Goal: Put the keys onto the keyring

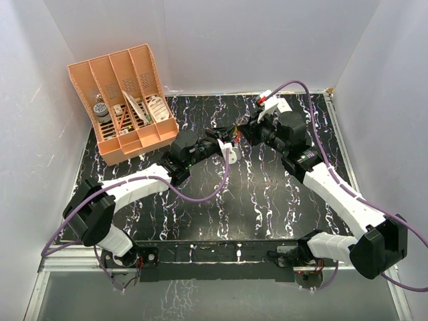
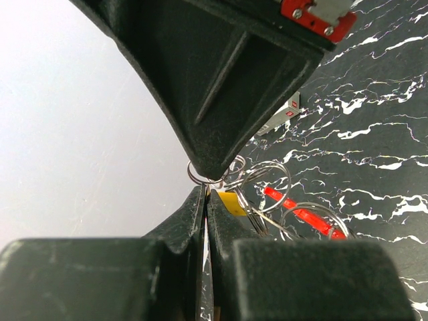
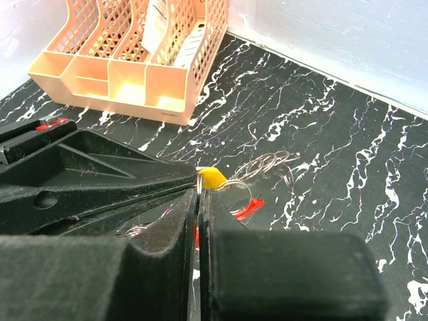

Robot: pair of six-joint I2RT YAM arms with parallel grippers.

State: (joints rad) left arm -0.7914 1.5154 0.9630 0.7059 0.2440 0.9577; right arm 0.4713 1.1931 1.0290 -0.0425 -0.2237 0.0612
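Both grippers meet tip to tip above the middle of the black marbled table. My left gripper is shut, and the yellow head of a key sticks out beside its tips. The right gripper is shut, with a small wire ring pinched at its tip. That yellow head sits just behind this ring. Below them shows the red keyring, with larger wire rings looped around it. Whether it hangs or lies on the table I cannot tell. From above, the two grippers partly hide these.
A peach slotted organizer holding small items stands at the back left. More wire rings hang in the air beside the gripper tips. A small white box with red marks lies farther off. White walls close in the table.
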